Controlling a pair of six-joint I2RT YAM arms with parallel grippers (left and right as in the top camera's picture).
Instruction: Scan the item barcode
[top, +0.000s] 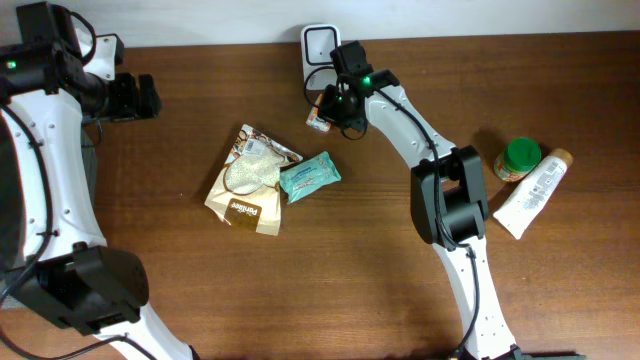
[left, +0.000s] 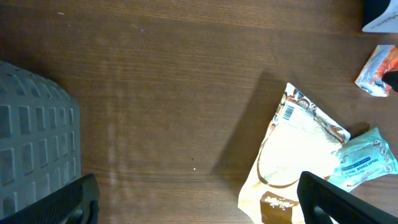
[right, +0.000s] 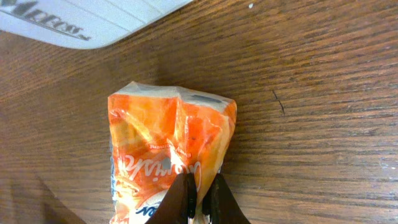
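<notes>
Orange packet (right: 168, 137) sits pinched by 1 edge in the right end effector (right: 199, 196), scanner (right: 81, 18) just ahead, likely ready for scanning; left end effector (top: 148, 97) open.

Both arms are wearing white shells broken by bulky black joints, the left arm (top: 45, 140) and the right arm (top: 405, 120) alike. A small green light (top: 367, 80) is glowing on the right wrist. Thin black cables (top: 30, 160) are running along the left arm. The left end effector (top: 150, 97) is showing black, and the right end effector (right: 200, 199) is showing dark, tapered fingers (right: 180, 202).
</notes>
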